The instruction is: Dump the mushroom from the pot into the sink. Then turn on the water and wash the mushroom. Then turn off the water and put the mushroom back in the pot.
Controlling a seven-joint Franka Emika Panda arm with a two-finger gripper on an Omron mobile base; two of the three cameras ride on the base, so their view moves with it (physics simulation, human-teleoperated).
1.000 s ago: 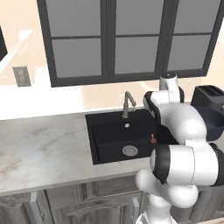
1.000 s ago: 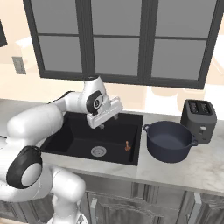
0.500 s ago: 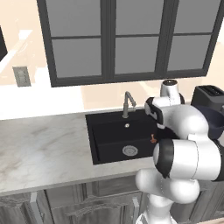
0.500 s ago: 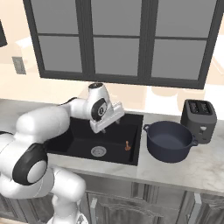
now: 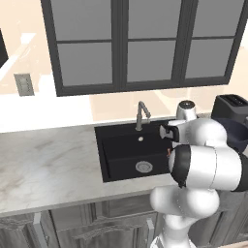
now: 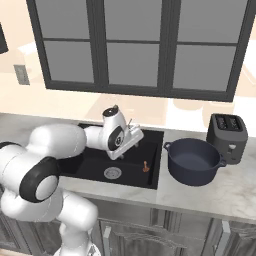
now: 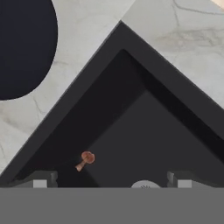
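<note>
The mushroom (image 6: 145, 166) stands on the floor of the black sink (image 6: 95, 167), near its right wall, its reddish cap on a pale stem. In the hand view the mushroom (image 7: 85, 159) sits just right of my left fingertip (image 7: 40, 182), low in the sink (image 7: 144, 127). My gripper (image 6: 133, 137) hangs open and empty over the basin, left of and above the mushroom; its fingertips stand wide apart around my gripper (image 7: 111, 183). The dark navy pot (image 6: 194, 160) stands upright on the counter right of the sink, and the pot (image 7: 22, 43) shows as a dark disc.
A grey faucet (image 5: 141, 115) rises behind the sink with no water visible. A black toaster (image 6: 227, 131) stands behind the pot. The round steel drain (image 6: 113, 173) lies mid-basin. Marble counter (image 5: 48, 164) stretches to the left. Dark-framed windows fill the wall above.
My hand has come down and slightly right over the sink, nearer the mushroom. Mushroom and pot have stayed where they were.
</note>
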